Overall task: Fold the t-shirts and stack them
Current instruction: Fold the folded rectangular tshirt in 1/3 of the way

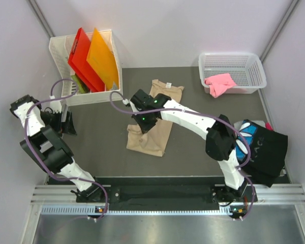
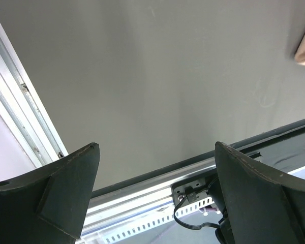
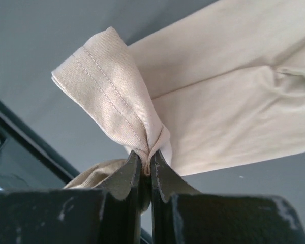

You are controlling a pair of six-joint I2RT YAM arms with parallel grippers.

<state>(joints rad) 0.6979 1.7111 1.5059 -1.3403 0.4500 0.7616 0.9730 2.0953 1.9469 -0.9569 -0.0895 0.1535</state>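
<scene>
T-shirts sit in three places in the top view. The tan t-shirt [image 1: 153, 142] lies as a long folded strip in the middle of the table [image 1: 107, 147], with my right tool [image 1: 143, 122] holding a fold of it up. The pink t-shirt [image 1: 219, 84] hangs in the white basket [image 1: 254, 71] at the far right, and the black printed t-shirt [image 1: 262, 147] is at the right edge. My left tool [image 1: 68, 123] is well apart, near the left edge.

Left wrist: my fingers are spread wide and released over bare table, grasping nothing.

Right wrist: my fingers are clenched on a hemmed fold of the tan cloth, pinched up from the table.
</scene>
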